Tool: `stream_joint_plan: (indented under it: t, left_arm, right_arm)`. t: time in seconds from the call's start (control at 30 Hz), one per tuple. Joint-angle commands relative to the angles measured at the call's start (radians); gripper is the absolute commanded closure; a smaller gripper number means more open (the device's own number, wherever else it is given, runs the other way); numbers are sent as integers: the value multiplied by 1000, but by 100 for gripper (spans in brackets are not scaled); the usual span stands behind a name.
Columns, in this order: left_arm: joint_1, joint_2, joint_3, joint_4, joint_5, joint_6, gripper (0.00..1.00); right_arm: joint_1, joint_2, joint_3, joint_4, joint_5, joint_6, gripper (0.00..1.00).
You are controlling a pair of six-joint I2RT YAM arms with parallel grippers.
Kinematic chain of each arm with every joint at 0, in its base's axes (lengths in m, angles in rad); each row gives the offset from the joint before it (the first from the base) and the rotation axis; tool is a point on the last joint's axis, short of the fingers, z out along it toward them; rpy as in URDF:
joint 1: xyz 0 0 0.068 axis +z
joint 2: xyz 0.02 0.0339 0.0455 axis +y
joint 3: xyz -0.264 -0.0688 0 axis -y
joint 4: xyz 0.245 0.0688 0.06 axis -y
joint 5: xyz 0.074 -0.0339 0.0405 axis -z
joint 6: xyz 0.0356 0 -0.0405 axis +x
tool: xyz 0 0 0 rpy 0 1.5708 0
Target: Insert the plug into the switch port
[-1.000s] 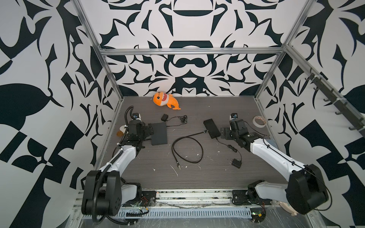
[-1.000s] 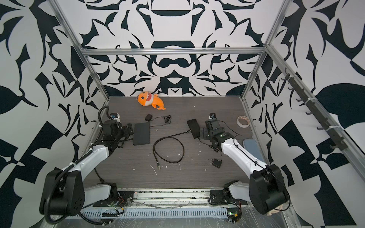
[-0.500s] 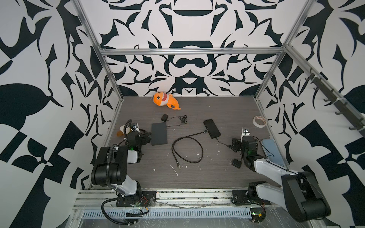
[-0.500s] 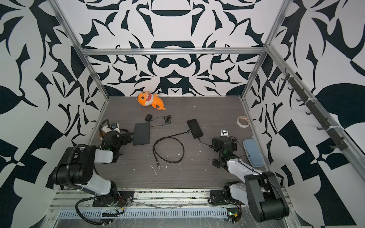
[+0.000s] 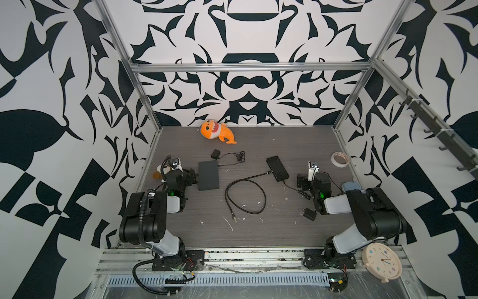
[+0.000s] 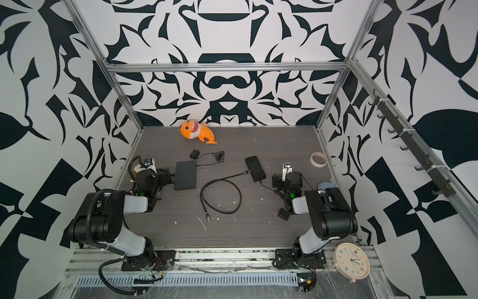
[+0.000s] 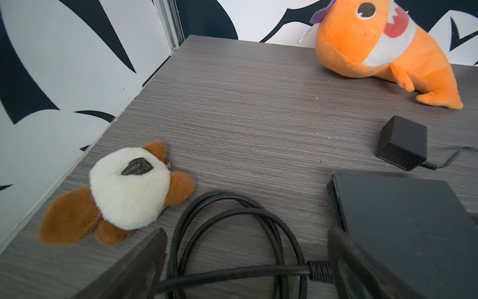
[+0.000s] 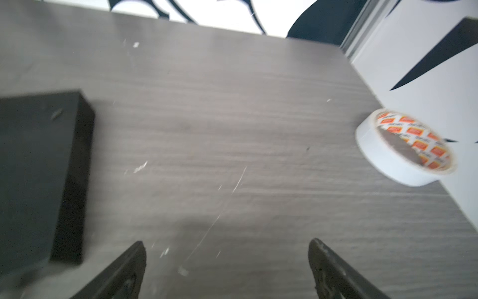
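Observation:
The dark grey switch (image 5: 208, 175) (image 7: 403, 222) lies flat at the left, its port side facing my left gripper (image 5: 192, 174) (image 7: 247, 233). That gripper is open over a coiled black cable (image 7: 232, 214). The cable's ribbed plug (image 7: 319, 270) runs to the switch's side behind one finger, and I cannot tell if it sits in a port. A second black cable (image 5: 245, 196) loops mid-table from a small black box (image 5: 277, 168) (image 8: 38, 168), its free plug (image 5: 234, 218) on the table. My right gripper (image 5: 300, 180) (image 8: 227, 242) is open and empty beside that box.
An orange shark plush (image 5: 216, 130) lies by the back wall and a brown-and-white plush (image 7: 124, 191) by the left wall. A tape roll (image 5: 340, 159) (image 8: 403, 147) sits at the right wall. Two power adapters (image 5: 214, 154) (image 5: 309, 214) lie on the table. A clock (image 5: 381, 261) rests on the front rail.
Both arms have drawn back from their stretched-out reach and folded near their bases. The grippers now sit nearer the front, beside the switch and the small box. Both stay open.

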Motion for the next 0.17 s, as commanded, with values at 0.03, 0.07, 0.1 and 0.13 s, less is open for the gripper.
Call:
stream_joint_plan:
  t: [0.03, 0.07, 0.1, 0.13]
  left_arm:
    - [3, 3, 17, 29, 11, -11, 0]
    - [3, -1, 14, 29, 12, -11, 0]
    - [3, -5, 7, 36, 11, -12, 0]
    - [2, -11, 0, 46, 16, -8, 1]
  right_arm:
    - [-2, -22, 21, 10, -2, 25, 1]
    - [-1, -23, 21, 11, -1, 26, 1]
    - [-2, -23, 20, 12, 0, 26, 1]
    - [-1, -23, 21, 13, 0, 26, 1]
